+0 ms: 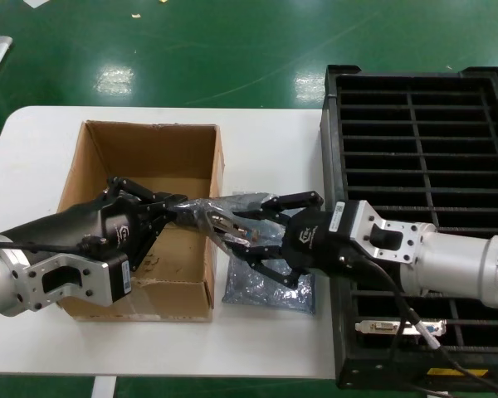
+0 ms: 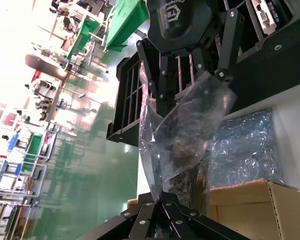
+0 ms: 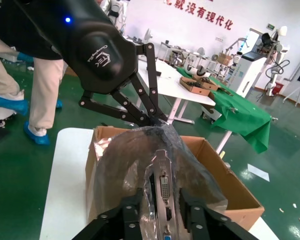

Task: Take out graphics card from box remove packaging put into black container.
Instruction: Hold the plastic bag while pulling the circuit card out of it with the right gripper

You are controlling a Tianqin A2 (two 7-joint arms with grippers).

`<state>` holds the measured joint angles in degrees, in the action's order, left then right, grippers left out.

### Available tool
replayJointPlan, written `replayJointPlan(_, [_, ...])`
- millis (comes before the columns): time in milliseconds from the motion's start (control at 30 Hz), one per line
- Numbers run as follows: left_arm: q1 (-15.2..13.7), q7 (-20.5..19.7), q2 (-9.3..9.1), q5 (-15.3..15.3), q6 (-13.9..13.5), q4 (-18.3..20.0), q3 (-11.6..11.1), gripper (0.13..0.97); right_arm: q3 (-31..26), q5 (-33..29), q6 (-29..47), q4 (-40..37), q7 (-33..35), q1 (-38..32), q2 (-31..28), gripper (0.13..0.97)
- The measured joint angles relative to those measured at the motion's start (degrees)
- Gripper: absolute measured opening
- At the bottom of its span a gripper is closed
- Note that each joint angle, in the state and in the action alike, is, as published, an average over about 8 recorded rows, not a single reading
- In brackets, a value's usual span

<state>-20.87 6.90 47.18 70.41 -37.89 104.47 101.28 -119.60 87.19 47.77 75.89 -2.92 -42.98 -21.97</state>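
Visibly crinkled packaging (image 1: 220, 217) around graphics card (image 3: 164, 192)

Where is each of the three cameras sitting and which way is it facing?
Head view: on the head, looking down at the box, black container, both arms.
Left wrist view: along the left gripper toward the right gripper.
Right wrist view: along the right gripper toward the left gripper.
All share the packaging held between grippers.

Robotics lab, green floor (image 1: 232, 58), worktables (image 3: 182, 90), other robots (image 3: 265, 50), wall banner (image 3: 200, 15)
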Motion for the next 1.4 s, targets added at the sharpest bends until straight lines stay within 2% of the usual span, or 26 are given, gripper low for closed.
replayJointPlan(367, [0.00,0.00,0.00,0.00,0.00,0.00,0.00,0.138,-0.57,0.36,-1.51,-4.87,0.13,-1.69,4.22,0.360])
replayJointPlan(500, [0.00,0.00,0.00,0.00,0.00,0.00,0.00,0.138,-0.49,0.37,-2.15,-5.83,-0.08,-1.86,4.92,0.360])
replayJointPlan(800, [0.00,0.00,0.00,0.00,0.00,0.00,0.00,0.138,-0.17,0.44,-2.35,-4.55,-0.76,-1.01,3.89,0.292])
replayJointPlan(1067, [0.00,0.00,0.00,0.00,0.00,0.00,0.00,0.138,-0.02,0.55,-2.10,-2.29,-1.09,0.05,2.53,0.192])
replayJointPlan(1400, [0.00,0.00,0.00,0.00,0.00,0.00,0.00,0.138,0.43,1.13,-1.61,1.29,-1.40,1.47,0.58,0.187])
